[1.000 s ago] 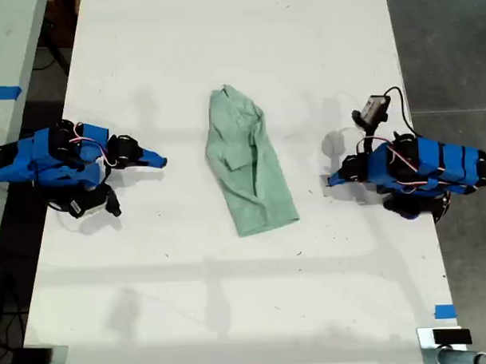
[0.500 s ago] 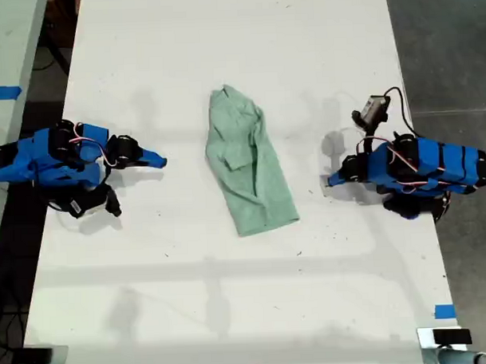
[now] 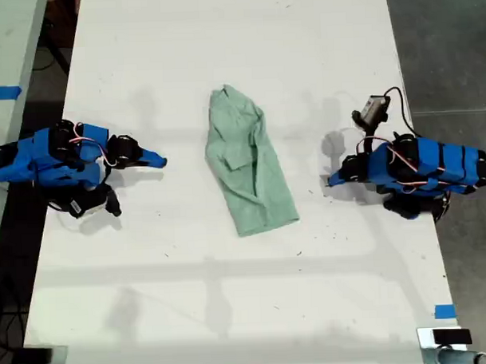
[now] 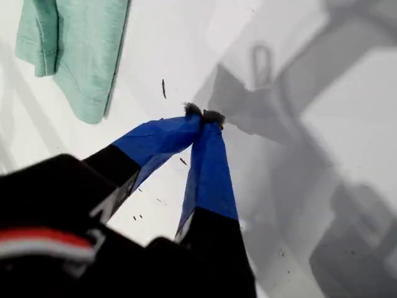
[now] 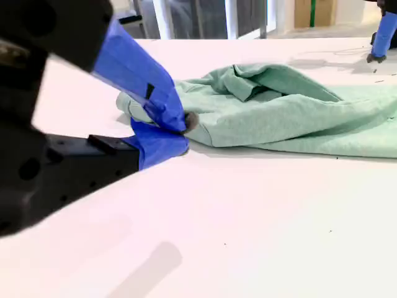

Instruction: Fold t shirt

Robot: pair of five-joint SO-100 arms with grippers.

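Mint-green t shirt (image 3: 250, 162): exterior view, a narrow layered strip on the table between both claws, touched by neither; a crosswise fold likely remains.
My first gripper (image 4: 203, 115): tips pressed together, empty, with the shirt ahead and apart.
My second gripper (image 5: 181, 133): closed on nothing, with the shirt just beyond.

t shirt (image 3: 249, 162) mid table (image 3: 231, 310), btwn arms

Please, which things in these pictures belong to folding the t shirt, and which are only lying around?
For the job:
t shirt, lying on the table
my first gripper, shut, empty
my second gripper, shut, empty
white table

Lying about:
blue tape strip at the table's edge
second blue tape strip on the neighbouring table
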